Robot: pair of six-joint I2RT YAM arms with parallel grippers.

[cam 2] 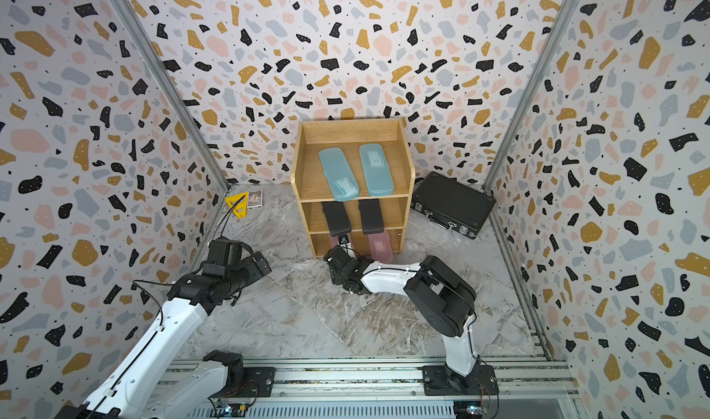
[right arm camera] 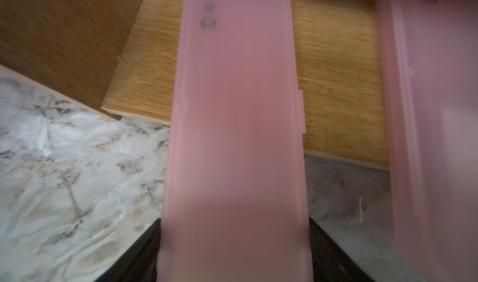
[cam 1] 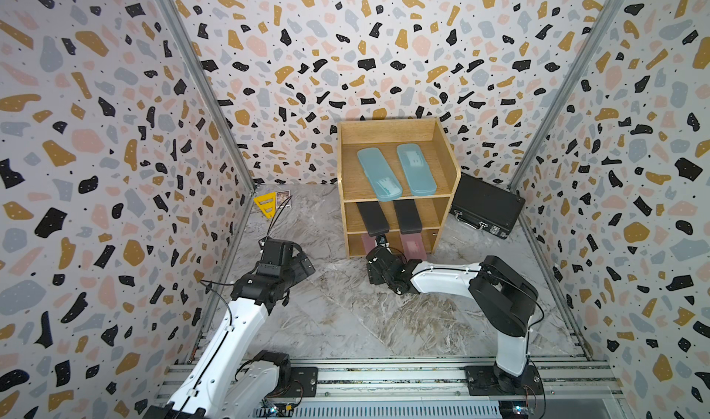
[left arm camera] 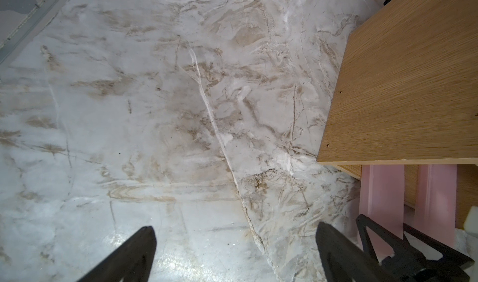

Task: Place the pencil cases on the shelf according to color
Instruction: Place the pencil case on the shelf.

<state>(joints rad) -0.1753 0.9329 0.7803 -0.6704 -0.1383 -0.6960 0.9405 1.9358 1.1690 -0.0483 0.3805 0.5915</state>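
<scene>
Held pink case [right arm camera: 232,138] shows dark chars [right arm camera: 208,1], round logo [right arm camera: 208,23].

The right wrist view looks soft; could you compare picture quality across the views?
Right wrist view: the translucent pink pencil case is soft close to the lens, sharper toward its printed mark. Left wrist view: crisp, with glare on the grey marbled tabletop. Both top views: wide-angle distortion bows the terrazzo-patterned walls; the light oak shelf has a shadowed lowest tier.

Terrazzo-patterned walls [cam 1: 96,148] enclose a marbled floor [cam 1: 345,313].
</scene>
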